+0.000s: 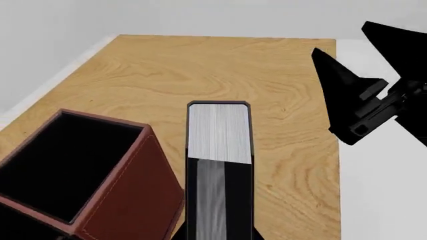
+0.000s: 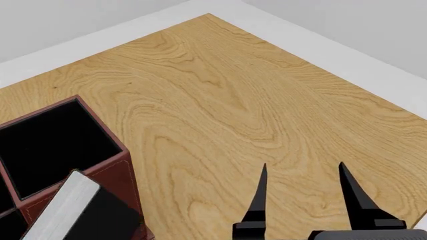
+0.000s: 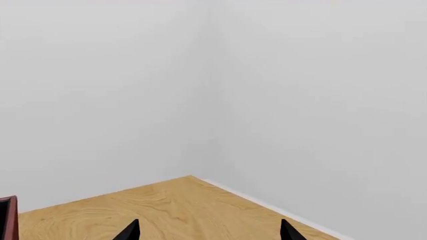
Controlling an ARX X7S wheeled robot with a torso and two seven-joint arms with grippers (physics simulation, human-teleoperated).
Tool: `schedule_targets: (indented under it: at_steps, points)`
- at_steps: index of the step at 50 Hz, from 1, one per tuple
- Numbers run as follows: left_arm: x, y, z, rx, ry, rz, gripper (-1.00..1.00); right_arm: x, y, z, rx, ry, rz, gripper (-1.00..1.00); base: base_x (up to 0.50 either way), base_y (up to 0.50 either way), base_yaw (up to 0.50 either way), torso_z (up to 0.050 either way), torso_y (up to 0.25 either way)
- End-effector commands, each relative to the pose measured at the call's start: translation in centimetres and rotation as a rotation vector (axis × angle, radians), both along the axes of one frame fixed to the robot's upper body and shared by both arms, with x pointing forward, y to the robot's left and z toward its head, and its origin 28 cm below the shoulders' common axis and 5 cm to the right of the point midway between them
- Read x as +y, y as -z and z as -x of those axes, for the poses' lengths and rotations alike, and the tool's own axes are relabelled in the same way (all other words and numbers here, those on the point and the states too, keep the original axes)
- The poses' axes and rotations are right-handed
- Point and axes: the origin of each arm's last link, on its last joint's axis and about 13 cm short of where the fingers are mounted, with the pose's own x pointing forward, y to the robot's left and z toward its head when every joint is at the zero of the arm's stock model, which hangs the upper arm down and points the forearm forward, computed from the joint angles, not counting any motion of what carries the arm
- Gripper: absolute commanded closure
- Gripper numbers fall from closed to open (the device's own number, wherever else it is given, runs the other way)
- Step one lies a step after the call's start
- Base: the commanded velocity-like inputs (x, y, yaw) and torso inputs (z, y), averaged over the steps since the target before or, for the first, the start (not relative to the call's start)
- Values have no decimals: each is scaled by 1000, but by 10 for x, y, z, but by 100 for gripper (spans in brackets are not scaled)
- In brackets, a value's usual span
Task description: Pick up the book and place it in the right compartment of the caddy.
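The book (image 1: 219,165) is up off the wooden table (image 2: 220,100) and held in the left gripper (image 1: 217,235) — so the picking up looks done. What is left is the putting in. The book hangs just beside the caddy (image 2: 123,175), next to the red-brown front wall, and has not gone into the right compartment (image 2: 53,145) yet. That bin is open at the top and looks black and bare inside.

The book is thick, with a shiny black cover and white page edges that show as fine lines. In the head view it leans at a slant, its top corner just over the caddy's edge.

The left gripper's fingers are clamped on the book's sides. The right gripper (image 2: 303,200) holds nothing — its two pointed black fingers stand wide apart above the table, well away from the caddy.
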Motion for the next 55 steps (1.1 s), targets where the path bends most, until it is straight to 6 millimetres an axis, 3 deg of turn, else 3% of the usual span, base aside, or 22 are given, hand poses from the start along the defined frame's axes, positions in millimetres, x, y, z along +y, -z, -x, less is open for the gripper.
schedule_targets:
  at_steps: [1, 15, 22, 28, 43, 55]
  points:
    - [1, -28, 2, -90, -35, 34, 100, 0, 0, -1, 1, -4, -1, -100, 0, 0, 0, 0, 0]
    - [3, -53, 6, -177, -53, 27, 100, 0, 0, -1, 1, -4, -3, -100, 0, 0, 0, 0, 1]
    - [5, -75, -7, -217, -98, 33, 100, 0, 1, -2, 3, -8, -7, -100, 0, 0, 0, 0, 1]
    - [5, -94, -5, -263, -94, 43, 100, 0, 2, -2, 6, -9, -10, -100, 0, 0, 0, 0, 0]
    - [8, -128, -29, -318, -96, -13, 100, 2, 3, -6, 14, -19, -11, -100, 0, 0, 0, 0, 1]
    - [12, -143, -52, -284, -112, -42, 100, 2, 4, -7, 16, -23, -14, -100, 0, 0, 0, 0, 2]
